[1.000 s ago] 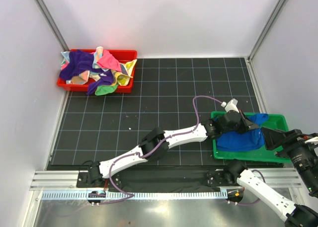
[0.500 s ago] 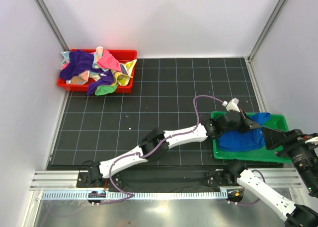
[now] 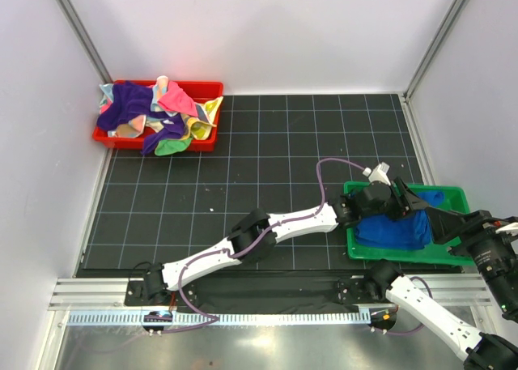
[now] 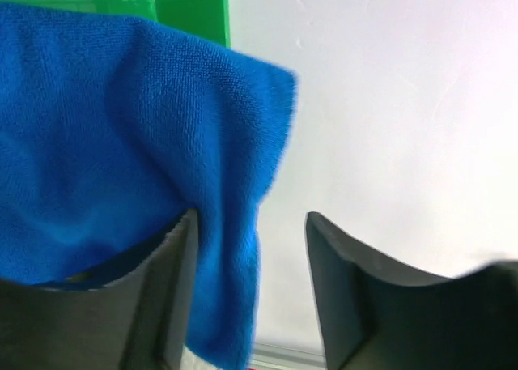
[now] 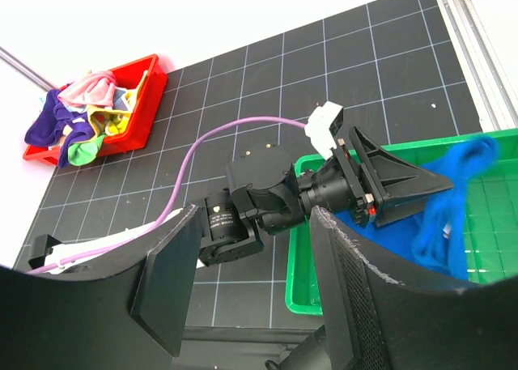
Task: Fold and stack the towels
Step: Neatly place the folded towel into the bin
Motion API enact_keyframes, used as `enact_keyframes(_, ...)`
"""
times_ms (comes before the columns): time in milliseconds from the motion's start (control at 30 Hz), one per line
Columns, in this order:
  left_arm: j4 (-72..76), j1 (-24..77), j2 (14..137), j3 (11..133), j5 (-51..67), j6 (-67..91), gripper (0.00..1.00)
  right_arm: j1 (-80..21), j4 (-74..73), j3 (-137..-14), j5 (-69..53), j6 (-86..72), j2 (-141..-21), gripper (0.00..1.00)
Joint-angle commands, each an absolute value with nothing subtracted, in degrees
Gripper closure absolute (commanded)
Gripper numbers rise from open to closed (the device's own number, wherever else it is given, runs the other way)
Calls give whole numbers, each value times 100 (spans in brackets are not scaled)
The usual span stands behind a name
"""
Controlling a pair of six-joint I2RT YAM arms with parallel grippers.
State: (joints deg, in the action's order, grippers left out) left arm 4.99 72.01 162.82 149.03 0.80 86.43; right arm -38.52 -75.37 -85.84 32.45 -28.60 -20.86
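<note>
Our left gripper (image 4: 251, 224) stands with its jaws wide apart and grips nothing. A corner of the blue towel (image 4: 105, 143) falls free beyond the finger (image 4: 154, 321) on its 9 o'clock side. The rest of that towel lies bunched in the green tray (image 3: 453, 196), at 4 o'clock on the black mat (image 3: 243, 167). Our right gripper (image 5: 255, 216) hovers by the tray's 4 o'clock corner, jaws also wide and empty. Well apart, at 10 o'clock, the red tray (image 3: 206, 87) holds a heap of towels (image 3: 150, 111) in purple, pink, yellow and green.
</note>
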Motion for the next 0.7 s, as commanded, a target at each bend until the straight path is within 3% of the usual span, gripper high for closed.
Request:
enact_keyframes(0, 879, 7233, 16286, 15170, 193, 8675, 40, -3876, -7392, -8622, 3305, -2769, -2092, 37)
enact_keyframes(467, 1011, 7163, 16191, 15074, 386, 8675, 37, -3867, -7330, -8587, 3270, -2786, -2197, 37)
enact_keyframes(667, 1292, 6935, 15286, 13748, 658, 8298, 38, -3885, -7470, -8929, 3375, -2918, -2750, 37)
